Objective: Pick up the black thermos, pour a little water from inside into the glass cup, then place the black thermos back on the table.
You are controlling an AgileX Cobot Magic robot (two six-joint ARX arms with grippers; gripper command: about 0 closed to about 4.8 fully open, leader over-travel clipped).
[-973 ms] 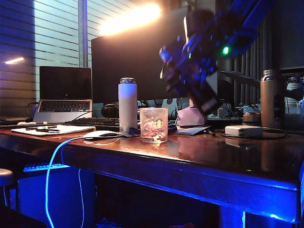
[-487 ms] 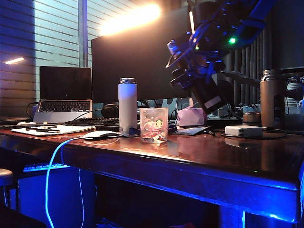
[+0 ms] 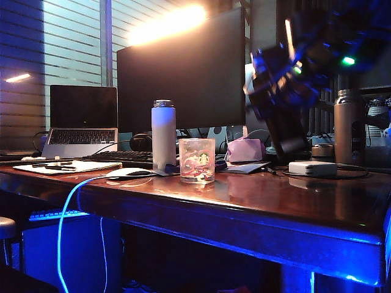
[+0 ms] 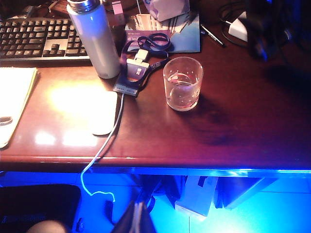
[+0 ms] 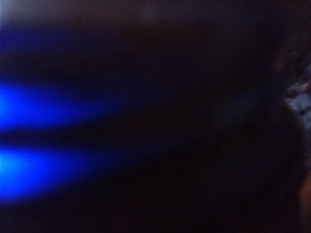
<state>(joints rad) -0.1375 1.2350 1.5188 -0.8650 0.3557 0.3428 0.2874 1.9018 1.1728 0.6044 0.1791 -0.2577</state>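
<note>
**Exterior and wrist views, pouring task.** The black thermos [image 3: 286, 131] was seen tilted and lifted clear of the table [image 3: 244, 195]. Its lower end hung just above the desk surface, right of the glass cup [image 3: 197, 160] and well apart from it.

The right gripper [image 3: 276, 91] was placed around the bottle's upper part. Its jaws were judged to be clamped partway on that wide body rather than standing free, though blur hid the fingertips. The right wrist view was filled by a dark, close surface, taken to be the thermos itself.

The tilt is read as a carrying angle, not a pouring one, since the mouth was not over the cup.

The cup [image 4: 183, 83] stood upright near the front edge, beside a lanyard and a white bottle [image 3: 163, 134]. That spot was open from above for a pour.

The left gripper [image 4: 138, 221] was parked well above desk height, out of the working space. Only a dark wedge of it showed, with its jaws closed.

A bronze bottle [image 3: 349, 125] stood at the far right, untouched.
</note>
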